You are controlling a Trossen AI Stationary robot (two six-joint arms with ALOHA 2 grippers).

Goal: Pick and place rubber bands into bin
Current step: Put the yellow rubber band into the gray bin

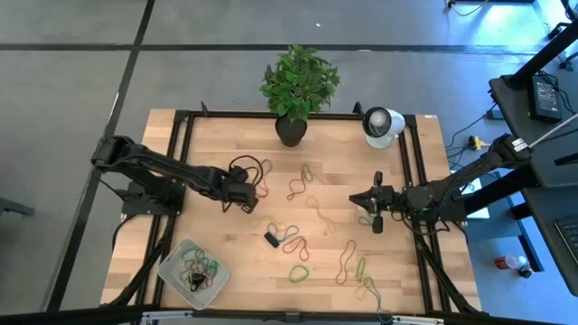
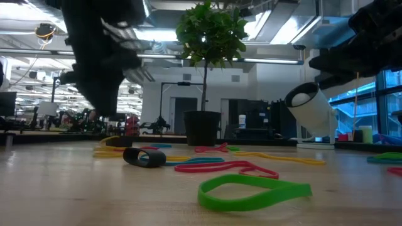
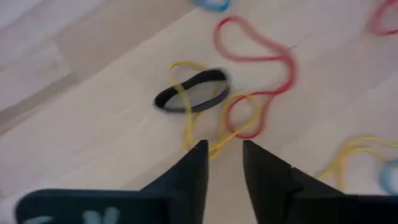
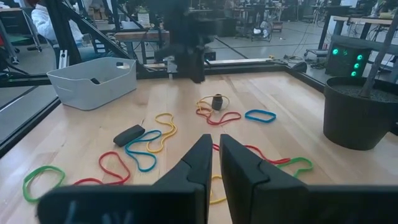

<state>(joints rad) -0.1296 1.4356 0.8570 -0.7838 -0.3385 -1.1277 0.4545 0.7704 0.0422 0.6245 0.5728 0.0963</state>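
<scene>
Rubber bands are scattered across the table, most of them between the two arms. The left gripper (image 1: 242, 192) is seen raised off the wood, fingers (image 3: 189, 174) parted to a narrow gap, nothing between them. Just ahead of the fingertips, in the left wrist view, a tangle is noted: a dark band (image 3: 193, 93) lying flat as a stretched oval, a yellow band (image 3: 193, 127) threaded across it, and a red band (image 3: 261, 68) just beyond. The yellow loop's near end falls almost in line with the gap between the fingers.

The dark band's long axis is judged to run crosswise to the fingers' line of approach, so a straight descent would close along its length; the yellow strand is likely to be caught with it.

The bin (image 1: 192, 267) sits at the table corner nearer the left arm, on the opposite side of the gripper from the plant pot (image 1: 291, 131), with several bands already inside. The left arm is judged nearer both to this tangle and to the bin.

The right gripper (image 1: 377, 215) is held off the surface on the far side of the scatter from the bin, fingers nearly together, nothing held. A green band (image 2: 254, 191) lies apart from the tangle, untouched.
</scene>
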